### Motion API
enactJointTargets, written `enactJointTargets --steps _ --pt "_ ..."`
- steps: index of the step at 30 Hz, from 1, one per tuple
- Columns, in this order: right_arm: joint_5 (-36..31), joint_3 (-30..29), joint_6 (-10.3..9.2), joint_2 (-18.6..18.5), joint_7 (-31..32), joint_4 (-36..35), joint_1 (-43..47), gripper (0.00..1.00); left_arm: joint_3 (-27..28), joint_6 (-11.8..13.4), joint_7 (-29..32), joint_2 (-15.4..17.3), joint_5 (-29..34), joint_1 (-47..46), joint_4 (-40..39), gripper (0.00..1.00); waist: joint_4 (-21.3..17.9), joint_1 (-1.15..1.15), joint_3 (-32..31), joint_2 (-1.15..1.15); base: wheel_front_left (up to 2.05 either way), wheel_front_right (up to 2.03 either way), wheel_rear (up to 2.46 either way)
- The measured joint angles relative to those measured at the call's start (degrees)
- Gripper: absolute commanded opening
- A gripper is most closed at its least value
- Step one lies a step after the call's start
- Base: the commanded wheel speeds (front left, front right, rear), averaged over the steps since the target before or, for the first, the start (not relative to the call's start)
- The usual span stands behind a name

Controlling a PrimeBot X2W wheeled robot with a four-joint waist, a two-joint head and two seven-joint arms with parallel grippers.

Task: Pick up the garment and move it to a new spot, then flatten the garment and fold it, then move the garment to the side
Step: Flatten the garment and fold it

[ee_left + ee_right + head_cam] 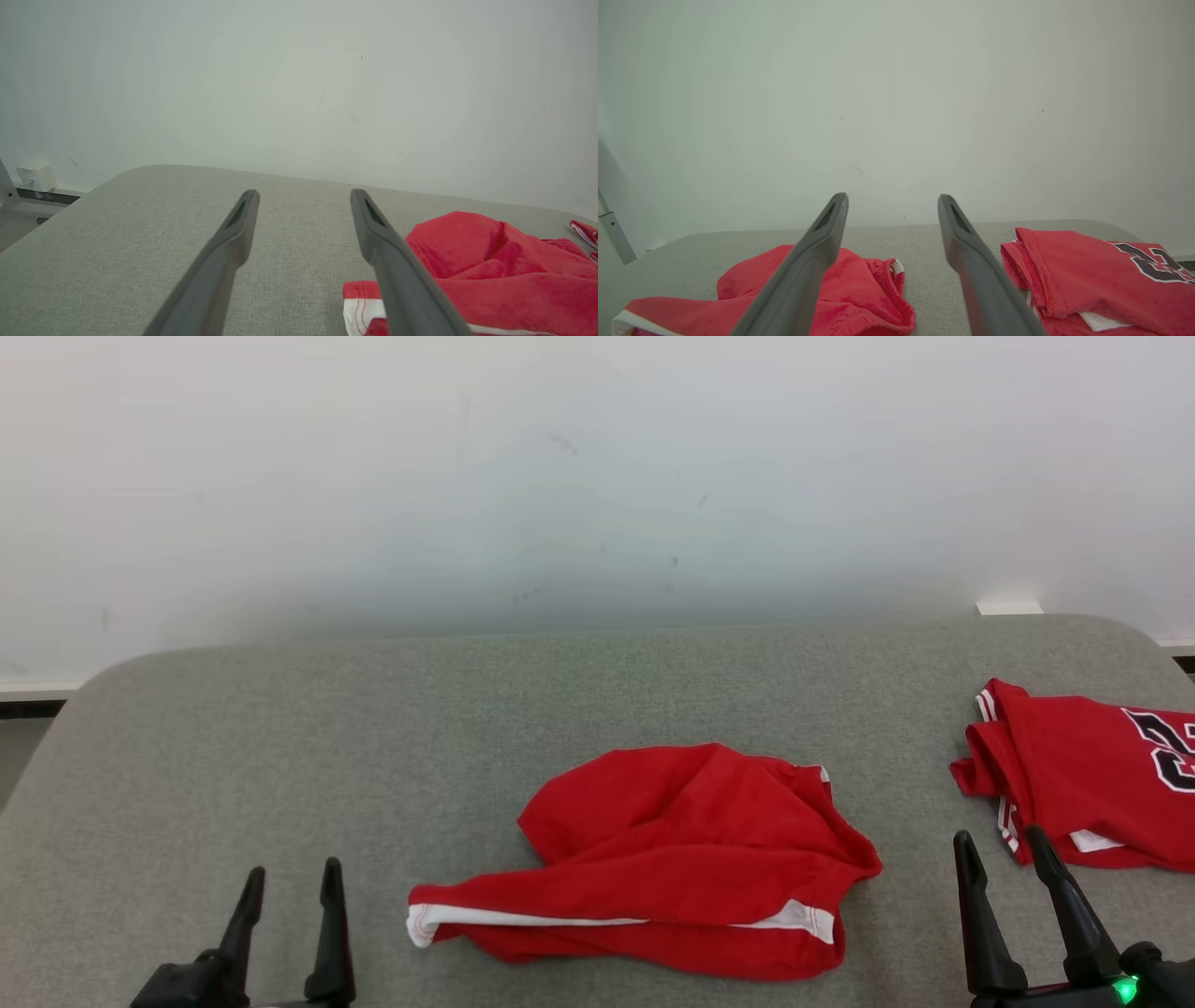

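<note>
**Red garment [672, 859] crumpled at lower centre, both grippers empty**

Pale and lightly scuffed, a wall [597, 476] takes up the upper half of the head view. Below it a table [280, 737] covered in grey woven fabric spreads across the lower half, its far corners rounded.

The garment lies in a loose heap on the table, low and a little right of centre in the head view. A white-trimmed edge runs along its near side. It is bunched and creased, not flat.

At the right edge of that view a second red piece, a jersey [1092, 775] with dark white-outlined numerals, lies partly folded. It is apart from the garment, with bare table between them.

The left gripper [292, 870] sits at the lower left, its fingers spread wide with nothing between them. In the left wrist view the garment lies just right of its right-hand finger. The right gripper [999, 838] sits at the lower right, spread just as wide and holding nothing. In the right wrist view the garment is at the lower left and the jersey at the lower right of that frame.

A small white box [36, 177] sits against the wall at the far left of the left wrist view.
</note>
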Motion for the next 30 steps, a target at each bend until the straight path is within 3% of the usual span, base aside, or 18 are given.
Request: enactJointTargets --steps 16,21,30 --pt "0.9 1.52 -0.01 -0.7 0.0 3.24 -0.75 1.0 5.76 -8.1 0.0 -4.95 5.7 -0.4 4.33 1.0 -0.63 0.0 0.4 0.0 0.0 0.0 0.0" --pt "4.74 8.09 0.0 -3.03 0.24 9.02 -0.63 1.0 4.85 -11.34 -0.01 -5.57 4.85 -0.97 7.62 1.0 -0.37 0.0 1.16 0.0 0.0 0.0 0.0" --pt "12.99 19.25 0.0 -5.68 3.88 16.95 -5.94 1.0 0.85 -14.07 0.4 -6.01 2.21 -2.97 18.33 1.0 0.17 0.0 1.99 0.0 0.0 0.0 0.0"
